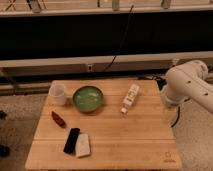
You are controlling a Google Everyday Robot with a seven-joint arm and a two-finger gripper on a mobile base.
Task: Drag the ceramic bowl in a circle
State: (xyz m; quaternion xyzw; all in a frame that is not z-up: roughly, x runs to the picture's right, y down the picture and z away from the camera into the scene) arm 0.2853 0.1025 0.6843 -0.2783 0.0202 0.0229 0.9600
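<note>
The ceramic bowl (pixel 88 98) is round, shallow and green with a paler inside. It sits upright on the wooden table (pixel 130 140), near the back, left of centre. My white arm (pixel 186 85) bends in from the right and hangs beside the table's right edge, well clear of the bowl. The gripper itself is hidden behind the arm's lower links there. It stands open, and every object rests free on the table.
A white cup (pixel 58 93) stands just left of the bowl. A white bottle (pixel 130 98) lies to its right. A red-brown item (pixel 58 119), a black bar (pixel 71 140) and a white packet (pixel 83 145) lie at the front left. A dark cable (pixel 122 40) hangs behind the table.
</note>
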